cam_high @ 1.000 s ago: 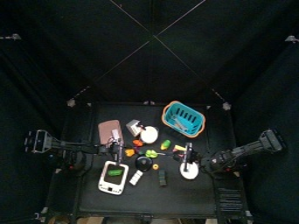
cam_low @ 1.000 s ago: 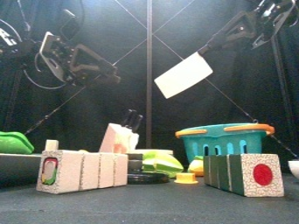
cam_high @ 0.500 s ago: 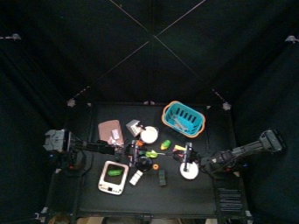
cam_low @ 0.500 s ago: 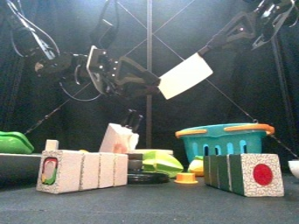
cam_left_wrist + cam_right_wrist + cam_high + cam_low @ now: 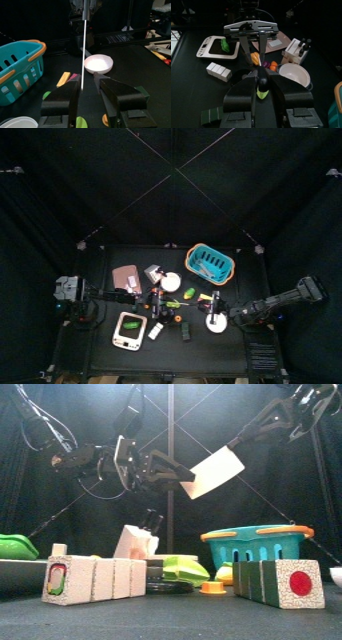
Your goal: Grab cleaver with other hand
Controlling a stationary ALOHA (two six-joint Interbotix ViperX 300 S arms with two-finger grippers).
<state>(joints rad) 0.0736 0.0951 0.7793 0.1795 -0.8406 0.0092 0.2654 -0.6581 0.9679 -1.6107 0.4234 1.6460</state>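
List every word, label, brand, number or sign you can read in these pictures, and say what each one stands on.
No readable words, brands or numbers in any view.
White block: a printed picture of red and green shapes, no legible lettering.
Dark block: a plain red disc, no text.
Teal basket, cleaver: unmarked.
Items past the table in the left wrist view: too small and blurred to read.

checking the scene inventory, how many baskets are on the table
1. The teal basket with an orange rim stands on the table's right side in the front view, behind the right-hand block. Clutter in front could hide something smaller.
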